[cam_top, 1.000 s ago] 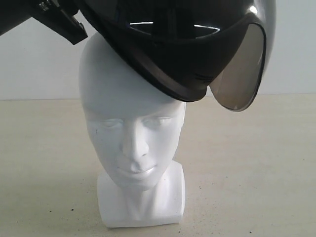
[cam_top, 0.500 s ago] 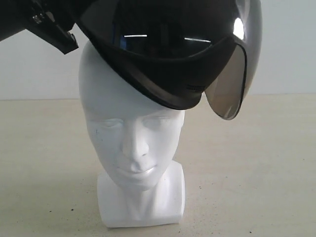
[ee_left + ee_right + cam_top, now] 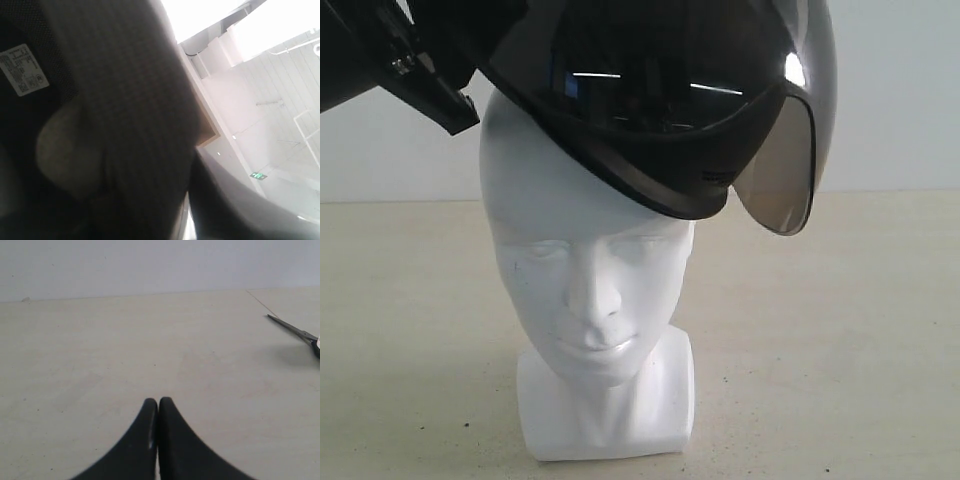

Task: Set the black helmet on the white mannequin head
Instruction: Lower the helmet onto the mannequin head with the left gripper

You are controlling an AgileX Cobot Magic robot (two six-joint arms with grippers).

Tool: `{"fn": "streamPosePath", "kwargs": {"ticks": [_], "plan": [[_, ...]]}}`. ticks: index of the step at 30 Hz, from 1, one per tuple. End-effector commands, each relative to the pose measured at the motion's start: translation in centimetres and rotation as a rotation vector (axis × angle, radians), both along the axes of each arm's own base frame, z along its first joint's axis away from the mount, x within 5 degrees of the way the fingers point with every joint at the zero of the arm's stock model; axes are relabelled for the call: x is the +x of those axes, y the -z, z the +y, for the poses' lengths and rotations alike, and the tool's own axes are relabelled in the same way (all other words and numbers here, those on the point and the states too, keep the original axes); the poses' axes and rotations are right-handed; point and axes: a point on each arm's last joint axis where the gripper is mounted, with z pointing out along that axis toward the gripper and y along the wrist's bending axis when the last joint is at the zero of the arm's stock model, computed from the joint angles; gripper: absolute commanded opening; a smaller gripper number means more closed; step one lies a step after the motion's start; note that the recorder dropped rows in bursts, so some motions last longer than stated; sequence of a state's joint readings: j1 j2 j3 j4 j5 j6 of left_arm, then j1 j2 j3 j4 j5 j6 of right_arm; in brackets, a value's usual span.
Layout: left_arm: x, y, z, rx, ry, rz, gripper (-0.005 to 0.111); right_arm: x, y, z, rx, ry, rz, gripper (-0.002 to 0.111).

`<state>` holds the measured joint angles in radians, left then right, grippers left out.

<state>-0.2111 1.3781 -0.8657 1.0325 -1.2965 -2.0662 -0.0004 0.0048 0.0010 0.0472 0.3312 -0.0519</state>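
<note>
The black helmet [image 3: 650, 100] hangs tilted over the white mannequin head [image 3: 585, 270]. Its low front rim touches the head's forehead on the right, and its smoky visor [image 3: 780, 175] hangs off to the right. The left side of the helmet is raised above the crown. My left gripper [image 3: 430, 85] holds the helmet's raised rim at the upper left. In the left wrist view the padded lining [image 3: 125, 100] and its white label [image 3: 23, 68] fill the left and middle of the picture and hide the fingers. My right gripper [image 3: 158, 402] is shut and empty over the bare table.
The head stands on its block base [image 3: 605, 420] on a beige table [image 3: 840, 330] in front of a white wall. A thin dark scissor-like tool [image 3: 295, 331] lies on the table, seen only in the right wrist view.
The helmet has shifted left over the head, its visor swinging in toward the face. The left gripper moved slightly left with it. The right gripper has no earlier frame.
</note>
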Motion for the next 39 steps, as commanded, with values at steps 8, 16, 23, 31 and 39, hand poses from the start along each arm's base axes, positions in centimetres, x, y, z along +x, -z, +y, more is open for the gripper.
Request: {"fn": "streamPosePath", "kwargs": {"ticks": [8, 16, 23, 31, 39], "plan": [[-0.4, 1.8, 0.2, 0.180, -0.022, -0.005, 0.004, 0.0, -0.1, -0.1, -0.009, 0.007, -0.013, 0.000], [-0.8, 2.1, 0.4, 0.229, -0.008, -0.019, 0.004, 0.0, -0.1, -0.1, -0.009, 0.007, -0.013, 0.000], [-0.6, 1.8, 2.1, 0.252, -0.062, -0.008, 0.004, 0.0, -0.1, -0.1, -0.009, 0.007, -0.013, 0.000], [-1.2, 1.8, 2.2, 0.310, -0.043, -0.032, 0.004, 0.0, -0.1, -0.1, -0.009, 0.007, -0.013, 0.000], [-1.0, 2.6, 3.2, 0.352, -0.069, -0.014, 0.004, 0.0, -0.1, -0.1, -0.009, 0.007, -0.013, 0.000]]}}
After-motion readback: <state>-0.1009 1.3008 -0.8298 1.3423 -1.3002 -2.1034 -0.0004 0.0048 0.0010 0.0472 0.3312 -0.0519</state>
